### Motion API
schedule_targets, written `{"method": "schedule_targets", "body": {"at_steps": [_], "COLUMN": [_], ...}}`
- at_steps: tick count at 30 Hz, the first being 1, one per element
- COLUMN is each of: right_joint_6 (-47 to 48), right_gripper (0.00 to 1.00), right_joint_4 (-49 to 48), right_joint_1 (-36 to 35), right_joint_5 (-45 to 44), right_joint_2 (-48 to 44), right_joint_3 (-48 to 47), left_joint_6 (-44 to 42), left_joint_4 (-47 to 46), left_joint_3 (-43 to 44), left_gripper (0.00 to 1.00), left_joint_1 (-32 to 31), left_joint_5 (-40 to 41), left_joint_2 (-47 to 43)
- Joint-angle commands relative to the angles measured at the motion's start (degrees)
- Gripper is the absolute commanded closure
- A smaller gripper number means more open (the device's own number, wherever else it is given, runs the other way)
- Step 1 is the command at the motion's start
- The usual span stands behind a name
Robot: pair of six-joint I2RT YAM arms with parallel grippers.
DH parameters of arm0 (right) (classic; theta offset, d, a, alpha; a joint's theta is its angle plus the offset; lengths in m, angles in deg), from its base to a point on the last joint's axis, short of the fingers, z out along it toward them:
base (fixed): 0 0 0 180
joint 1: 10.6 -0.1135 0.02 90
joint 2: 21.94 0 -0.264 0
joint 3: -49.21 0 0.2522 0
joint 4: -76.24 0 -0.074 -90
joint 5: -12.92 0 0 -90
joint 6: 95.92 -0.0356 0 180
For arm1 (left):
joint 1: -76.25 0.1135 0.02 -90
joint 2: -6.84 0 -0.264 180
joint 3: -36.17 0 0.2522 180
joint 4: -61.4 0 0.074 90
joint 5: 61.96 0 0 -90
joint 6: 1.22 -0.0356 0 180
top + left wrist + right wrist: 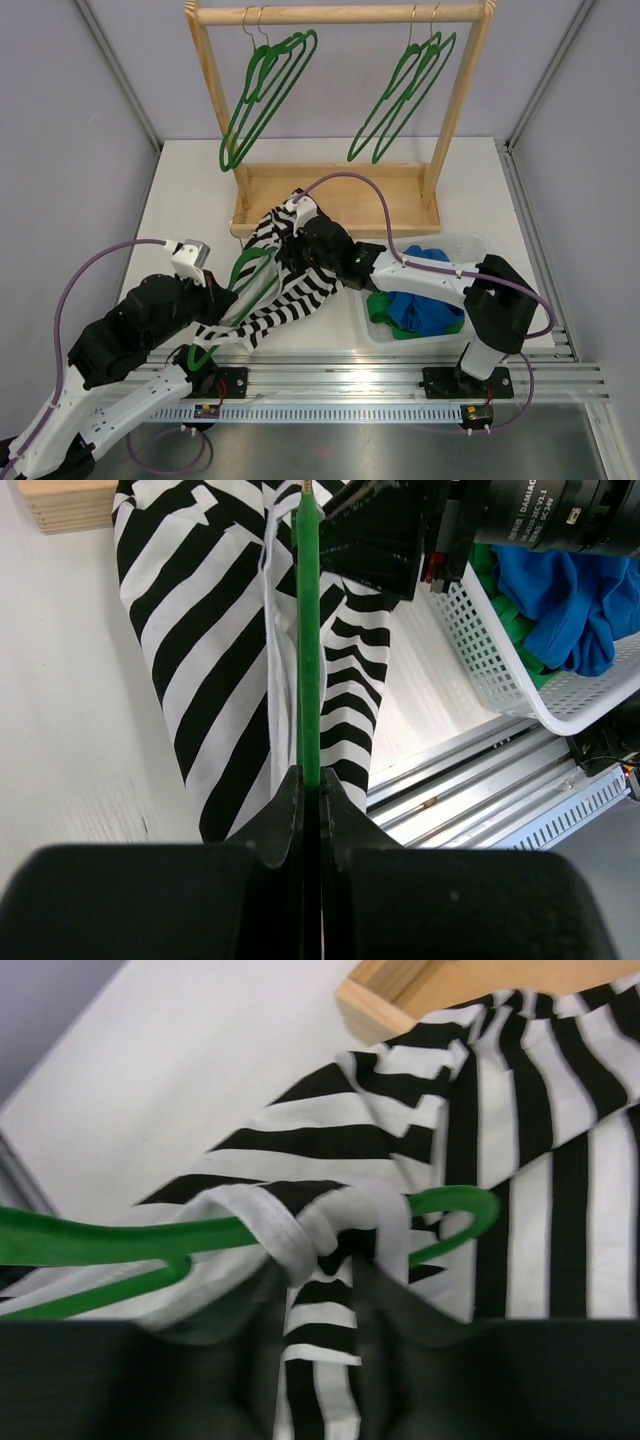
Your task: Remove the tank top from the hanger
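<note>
A black-and-white striped tank top [290, 290] lies on the white table, still threaded on a green hanger [243, 270]. My left gripper [215, 300] is shut on the hanger's green bar [308, 660], which runs straight away from the jaws over the striped cloth [200, 650]. My right gripper [300, 245] is closing on a strap of the tank top [325, 1260] where the white-edged strap loops over the hanger's arm [110, 1235] near its curved end [465, 1205].
A wooden clothes rack [340, 15] with several empty green hangers [265, 95] stands at the back; its base [330, 200] is just behind the tank top. A white basket [455, 250] holding blue and green clothes [425, 310] sits at the right, under my right arm.
</note>
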Motion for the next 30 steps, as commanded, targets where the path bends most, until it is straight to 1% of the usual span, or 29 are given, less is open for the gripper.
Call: {"method": "schedule_targets", "body": {"at_steps": [1,4,8,11,12,14,16,17,19,22,23,26,28,29,30], "right_joint_6": [2.57,3.98,5.04,5.22,4.78,3.29,2.67,2.32,1.96,0.04,-1.01,-1.90,-2.78,-3.48,-3.83], "right_gripper": [0.75,1.00,1.00,1.00,1.00,1.00,1.00,1.00,1.00,1.00,1.00,1.00,1.00,1.00,1.00], "right_joint_4": [0.02,1.16,1.95,4.76,7.90,9.77,12.49,13.89,18.99,23.74,24.54,22.97,19.37,18.05,14.99], "right_joint_1": [-0.21,-0.12,-0.03,1.02,1.81,5.13,7.17,8.48,9.11,9.64,9.90,9.81,9.81,9.81,9.81], "right_joint_5": [-7.65,-9.23,-12.92,-17.14,-18.45,-17.60,-14.78,-14.25,-14.07,-14.33,-14.25,-9.52,-4.34,-1.97,3.10], "right_joint_2": [0.59,1.38,1.03,1.64,1.90,2.96,4.27,6.28,8.57,11.57,11.49,8.07,3.87,2.19,0.78], "right_joint_3": [-2.71,-3.24,-3.50,-5.43,-6.22,-8.33,-10.52,-11.67,-14.91,-16.42,-16.25,-12.66,-8.45,-6.95,-5.36], "left_joint_6": [0.09,-0.17,-0.61,-1.05,-1.14,-1.58,-1.58,-1.67,-1.76,-2.19,-2.46,-2.90,-2.90,-3.16,-3.16], "left_joint_4": [-1.13,-0.87,1.24,3.17,3.96,4.41,4.23,3.80,3.44,4.40,6.06,7.31,5.74,3.29,1.70], "left_joint_3": [1.59,1.76,2.82,3.96,4.39,4.57,4.84,5.01,6.41,9.92,11.07,14.32,14.77,14.86,14.68], "left_gripper": [1.00,1.00,1.00,1.00,1.00,1.00,1.00,1.00,1.00,1.00,1.00,1.00,1.00,1.00,1.00], "left_joint_1": [-0.07,-0.07,-0.07,-0.07,-0.07,-0.07,-0.07,-0.07,-0.07,-0.07,-0.07,-0.07,-0.07,-0.07,-0.07], "left_joint_5": [-1.50,-1.95,-0.54,-1.15,-2.29,-3.96,-6.33,-7.56,-9.50,-8.63,-5.93,-1.96,0.77,1.74,2.35], "left_joint_2": [-0.52,-0.35,-0.08,0.44,0.62,0.88,0.45,-0.34,-1.40,-2.54,-2.54,-2.37,-3.15,-3.60,-4.12]}}
